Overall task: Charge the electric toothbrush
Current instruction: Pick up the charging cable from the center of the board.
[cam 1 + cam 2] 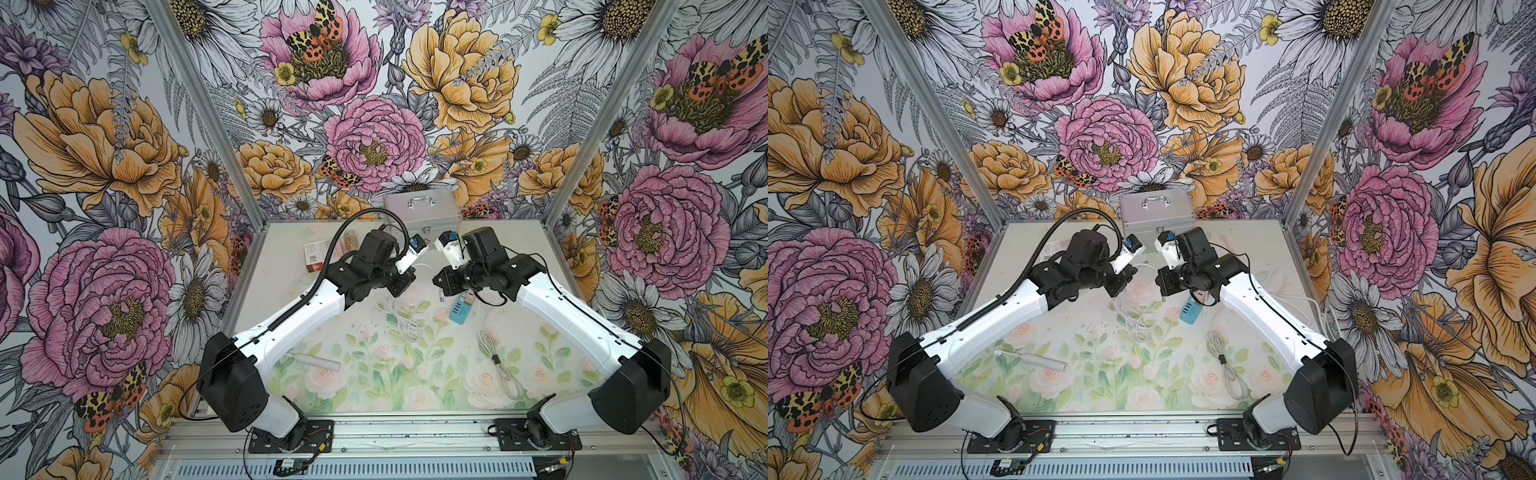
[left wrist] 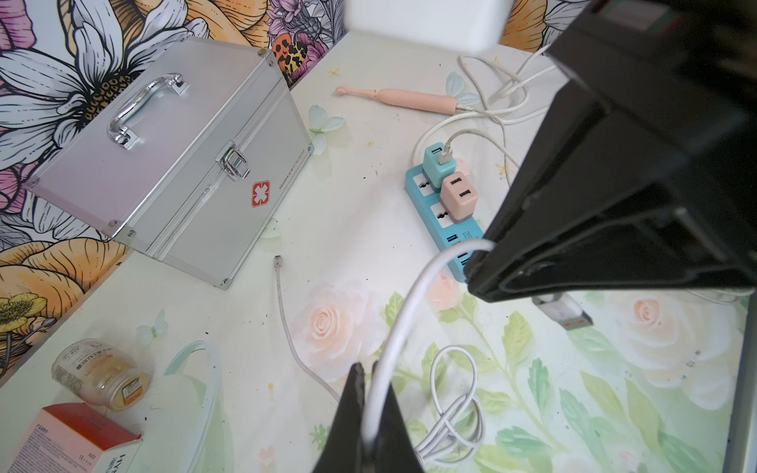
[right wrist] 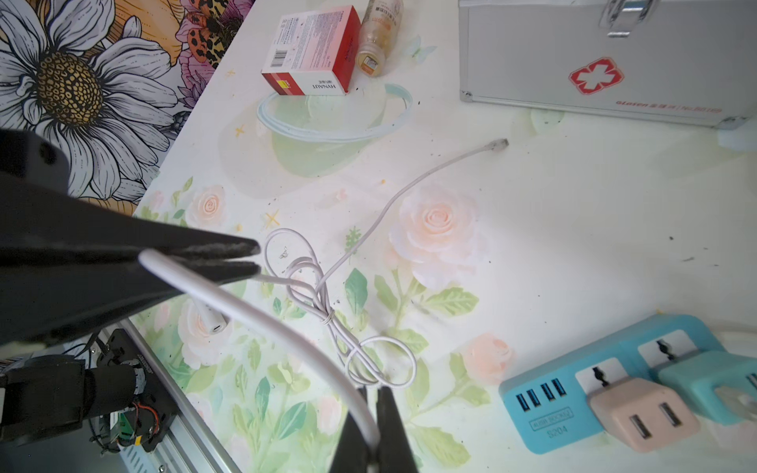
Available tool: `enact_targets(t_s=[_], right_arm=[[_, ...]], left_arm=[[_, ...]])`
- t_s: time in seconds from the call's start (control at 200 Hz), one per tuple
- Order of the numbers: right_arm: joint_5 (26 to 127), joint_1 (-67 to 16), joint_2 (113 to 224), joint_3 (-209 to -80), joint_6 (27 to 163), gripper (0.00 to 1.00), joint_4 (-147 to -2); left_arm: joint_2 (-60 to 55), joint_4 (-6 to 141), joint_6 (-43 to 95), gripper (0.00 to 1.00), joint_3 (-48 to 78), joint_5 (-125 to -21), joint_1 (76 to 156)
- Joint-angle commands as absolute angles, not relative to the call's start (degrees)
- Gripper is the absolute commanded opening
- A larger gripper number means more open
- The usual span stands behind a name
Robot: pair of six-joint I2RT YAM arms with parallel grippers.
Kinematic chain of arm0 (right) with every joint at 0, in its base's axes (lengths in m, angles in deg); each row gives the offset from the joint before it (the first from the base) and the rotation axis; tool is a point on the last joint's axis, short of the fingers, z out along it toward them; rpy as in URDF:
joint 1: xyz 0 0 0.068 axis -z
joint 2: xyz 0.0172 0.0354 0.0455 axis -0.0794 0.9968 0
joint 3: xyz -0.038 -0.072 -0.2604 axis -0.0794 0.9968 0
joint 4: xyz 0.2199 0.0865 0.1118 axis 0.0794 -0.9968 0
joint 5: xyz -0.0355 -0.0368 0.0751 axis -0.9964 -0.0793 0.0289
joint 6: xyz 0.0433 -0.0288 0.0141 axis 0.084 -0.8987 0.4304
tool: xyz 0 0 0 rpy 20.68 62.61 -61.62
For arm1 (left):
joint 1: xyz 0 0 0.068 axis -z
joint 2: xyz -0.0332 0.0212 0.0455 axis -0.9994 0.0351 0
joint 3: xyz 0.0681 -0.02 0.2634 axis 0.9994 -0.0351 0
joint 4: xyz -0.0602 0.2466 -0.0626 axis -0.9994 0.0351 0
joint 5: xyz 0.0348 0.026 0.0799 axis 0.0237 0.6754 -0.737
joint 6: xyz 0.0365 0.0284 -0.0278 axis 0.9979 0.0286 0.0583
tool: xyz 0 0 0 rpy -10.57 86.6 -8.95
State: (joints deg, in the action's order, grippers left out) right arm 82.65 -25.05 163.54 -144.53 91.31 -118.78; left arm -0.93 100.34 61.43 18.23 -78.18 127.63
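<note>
**Both end effectors on the charge cable; brush not yet reached**

Top views: we log the white toothbrush [image 1: 318, 363] flat on the tabletop [image 1: 276, 286], on the L arm's side, well apart from both tools. Long axis runs approx. across the tabletop, slightly tilted, brush head twd the L edge. The left end effector [image 1: 402, 285] and right end effector [image 1: 440, 286] meet mid-tabletop. From there the brush lies back twd the bases and to the L, so the L arm is nearer. The blue power strip [image 1: 459, 309] sits just beside the R one.

Left wrist: left end effector is clenched on the white cable [image 2: 393, 327]. The cable arcs up to the right end effector, also clenched on it, w/ the USB plug [image 2: 563, 315] sticking out past it, clear of the tabletop. The pink adapter [image 2: 458, 196] on the strip shows two free ports. The teal adapter [image 2: 438, 157] already has a lead in it, and a pink toothbrush [image 2: 409, 98] has a lead at its base. Silver case [image 2: 172, 155]: red cross, print too fine here.

Right wrist: both grips show again. The cable's small plug [image 3: 499, 143] lies loose nr the case. Readable: "HYNAUT" on the red-white box [image 3: 311, 49] and "S204" on the strip; the line above it is blurred.

We judge: USB plug into pink adapter first, small plug to brush after.
</note>
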Motion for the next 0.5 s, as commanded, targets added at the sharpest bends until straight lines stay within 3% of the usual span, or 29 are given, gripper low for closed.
enact_targets(t_s=[0.0, 0.31, 0.495], right_arm=[[86.5, -25.1, 163.7, -145.4, 89.7, 0.02, -118.2], [108.0, -21.4, 159.4, -137.6, 87.9, 0.00, -106.6], [113.3, -21.3, 158.6, -136.5, 87.7, 0.00, -103.7]], left_arm=[[-1.2, 100.4, 59.9, 0.00, 20.3, -79.6, 128.0], [-5.6, 100.4, 54.4, 0.00, 17.1, -79.6, 129.1], [-9.1, 100.4, 52.4, 0.00, 14.1, -80.8, 129.3]])
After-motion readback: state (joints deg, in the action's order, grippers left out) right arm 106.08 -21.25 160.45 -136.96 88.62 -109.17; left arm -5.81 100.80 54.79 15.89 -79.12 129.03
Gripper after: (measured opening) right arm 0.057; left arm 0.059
